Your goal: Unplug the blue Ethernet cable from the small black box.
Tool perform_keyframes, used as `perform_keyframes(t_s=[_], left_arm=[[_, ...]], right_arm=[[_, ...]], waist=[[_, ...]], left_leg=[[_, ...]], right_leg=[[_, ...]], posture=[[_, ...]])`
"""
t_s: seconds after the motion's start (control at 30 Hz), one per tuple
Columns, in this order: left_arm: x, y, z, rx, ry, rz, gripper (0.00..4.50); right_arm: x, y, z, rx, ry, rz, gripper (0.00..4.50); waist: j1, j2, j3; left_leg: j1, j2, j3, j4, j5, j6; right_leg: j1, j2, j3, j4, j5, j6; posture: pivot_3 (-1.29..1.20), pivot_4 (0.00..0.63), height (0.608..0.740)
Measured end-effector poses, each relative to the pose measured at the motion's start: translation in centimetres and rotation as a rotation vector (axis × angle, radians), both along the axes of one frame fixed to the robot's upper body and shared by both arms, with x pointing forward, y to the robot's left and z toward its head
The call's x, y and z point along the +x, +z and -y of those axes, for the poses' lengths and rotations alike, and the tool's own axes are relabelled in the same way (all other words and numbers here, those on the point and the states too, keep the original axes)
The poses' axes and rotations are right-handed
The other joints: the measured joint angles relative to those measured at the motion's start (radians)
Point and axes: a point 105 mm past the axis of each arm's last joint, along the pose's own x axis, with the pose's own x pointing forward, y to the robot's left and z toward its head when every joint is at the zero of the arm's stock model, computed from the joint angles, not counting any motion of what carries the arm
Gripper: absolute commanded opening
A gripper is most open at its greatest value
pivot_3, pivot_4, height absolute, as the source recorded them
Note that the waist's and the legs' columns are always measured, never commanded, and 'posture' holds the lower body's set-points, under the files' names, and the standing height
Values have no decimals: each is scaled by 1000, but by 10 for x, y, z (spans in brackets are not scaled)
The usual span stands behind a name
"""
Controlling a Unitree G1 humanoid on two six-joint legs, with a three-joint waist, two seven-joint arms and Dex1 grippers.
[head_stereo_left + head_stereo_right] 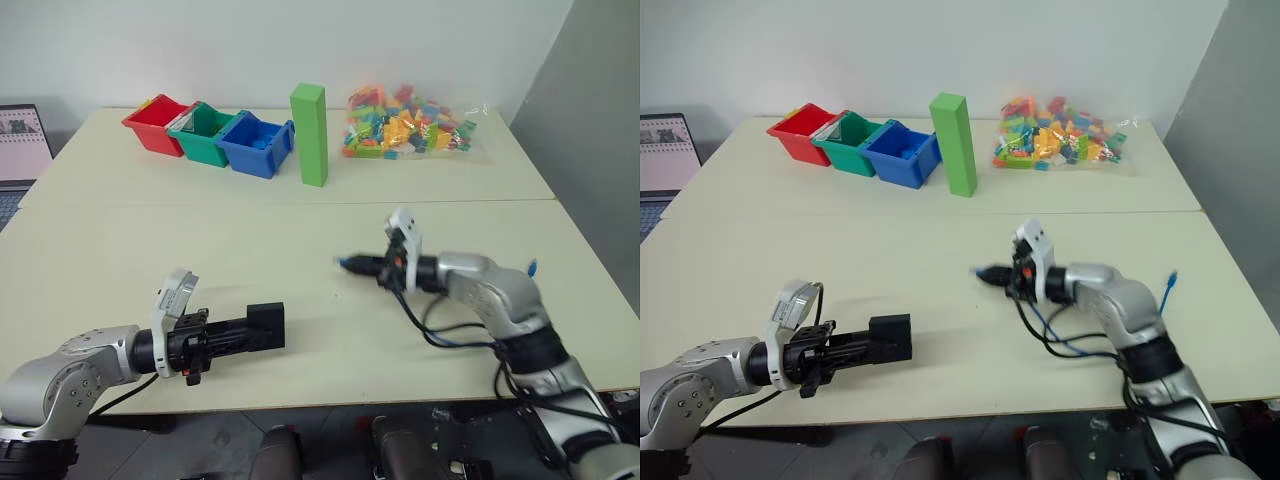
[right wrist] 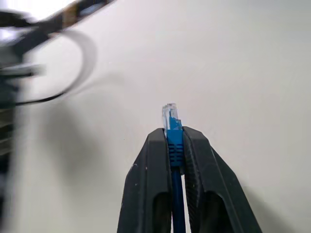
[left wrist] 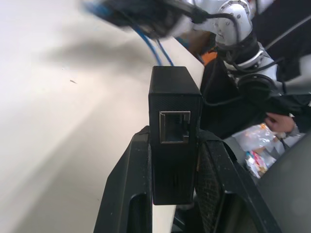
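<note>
On the near left of the surface (image 1: 120, 230), the left gripper (image 1: 255, 330) has its fingers (image 3: 131, 194) clenched on the box (image 1: 266, 325), held just above the tabletop. The left wrist view shows the box's port facing out between the fingers, and it is empty. The forearm lies low and nearly level, the gripper pointing rightward.

Right of centre, the right gripper (image 1: 352, 265) has its fingers (image 2: 155, 170) grasping the cable (image 2: 171, 131) just behind the plug; the clear plug tip pokes out past the fingertips, free in the air above the surface. That arm is stretched forward with the wrist turned so the gripper points left, roughly toward the box but well apart from it. The rest of the cable loops down under the forearm, and its other end (image 1: 532, 267) sticks up near the right elbow.

By my reading the plug is already out, so the step in hand is parting the two cleanly. It would go best by keeping the box steady in the left grip while the right hand carries the plug away along the line of the port, without letting the slack loop drag or snag on the arm. Then the cable can be set down on bare surface.

Far back stand a red bin (image 1: 158, 122), a green bin (image 1: 205, 133), a blue bin (image 1: 255, 145), a green block (image 1: 309, 133) and a bag of bricks (image 1: 410, 122).
</note>
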Motion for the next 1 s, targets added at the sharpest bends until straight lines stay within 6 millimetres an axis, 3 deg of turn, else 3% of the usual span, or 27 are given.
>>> perform_keyframes(t_s=[0.17, 0.3, 0.37, 0.43, 0.53, 0.63, 0.73, 0.8, 0.83, 0.9, 1.0], left_arm=[[13, -3, 3, 29, 81, 39, 798], [26, -4, 5, 52, 150, 81, 798], [30, -4, 5, 64, 178, 100, 798], [34, -5, 3, 82, 209, 120, 798], [39, -6, 3, 83, 241, 141, 798], [48, -6, 2, 77, 305, 168, 798], [58, -6, -4, 95, 374, 195, 798], [75, -3, -11, 113, 472, 241, 798], [85, -2, -17, 128, 530, 262, 798], [100, 4, -27, 145, 618, 307, 798], [116, 15, -34, 135, 706, 387, 798]], right_arm=[[65, 1, 7, -191, -288, 214, 52], [87, -1, 10, -276, -393, 238, 52], [92, -2, 14, -288, -428, 231, 760], [94, -8, 19, -282, -462, 197, 1167], [95, -16, 27, -274, -489, 149, 1937], [96, -13, 33, -236, -493, 132, 2660], [98, 3, 43, -207, -469, 173, 3376], [93, 22, 42, -161, -390, 236, 3940], [86, 31, 37, -133, -322, 267, 4201], [66, 44, 22, -101, -169, 309, 4201], [28, 40, 7, -140, 40, 313, 4201]], waist=[[2, 0, 0], [6, 0, 0], [8, 0, 0], [8, 0, 0], [8, 0, 0], [8, 0, 0], [8, 1, 0], [12, 1, 0], [13, 1, 0], [15, 1, 0], [17, 1, 0]], left_leg=[[-1, -1, 0, -1, 0, 0], [-2, -1, 0, -2, 0, -1], [-2, -1, 1, -2, 0, -1], [-2, -1, 1, -2, 0, -1], [-2, -1, 1, -2, 0, -1], [-2, -1, 0, -2, 0, -1], [-2, -1, 0, -2, 0, -1], [-2, -1, 0, -2, 0, -1], [-2, -1, 0, -2, 0, -1], [-2, -1, -1, -2, 0, -1], [-2, -1, 0, -2, 0, -1]], right_leg=[[0, -1, 0, -1, 3, -6], [0, -2, 0, -2, 3, -6], [0, -2, 0, -2, 3, -6], [0, -3, 0, -2, 3, -6], [0, -3, 0, -1, 3, -6], [0, -2, 0, -1, 3, -6], [0, -2, 0, 0, 3, -6], [0, -2, -1, 0, 3, -6], [0, -2, -1, -1, 3, -6], [0, -2, -1, 0, 3, -6], [0, -3, -1, -1, 3, -6]], posture=[[0, 150, 740], [0, 150, 740], [0, 150, 740], [0, 150, 740], [0, 150, 740], [0, 150, 740], [0, 150, 740], [0, 150, 740], [0, 150, 740], [0, 150, 740], [0, 150, 740]])
